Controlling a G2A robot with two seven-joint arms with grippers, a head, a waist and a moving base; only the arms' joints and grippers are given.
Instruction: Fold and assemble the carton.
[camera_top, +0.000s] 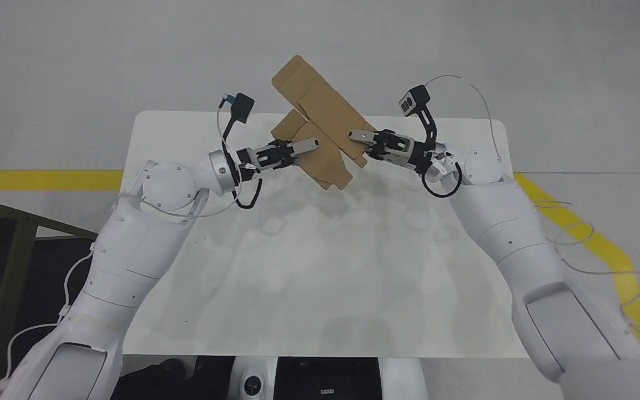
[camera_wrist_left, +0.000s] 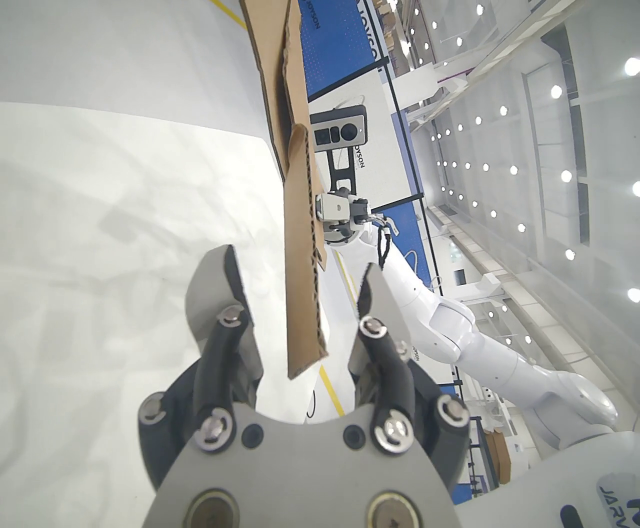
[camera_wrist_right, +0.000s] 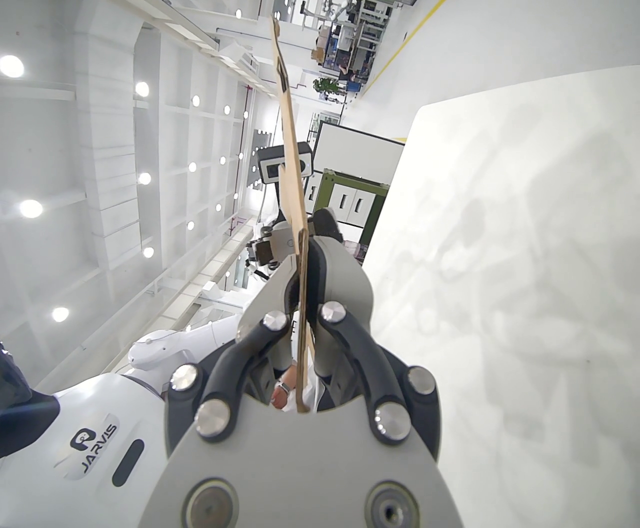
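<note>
Your carton (camera_top: 318, 112) is a flattened brown cardboard blank. It is held tilted in the air over the far edge of the table (camera_top: 300, 290), between the two grippers. Your right gripper (camera_wrist_right: 304, 246) is clamped tight on one edge of the board. Your left gripper (camera_wrist_left: 300, 265) stands wide apart with a corrugated flap between its fingers, apparently touching neither pad. Both wrist views catch the board edge-on, so you cannot see its faces there.
</note>
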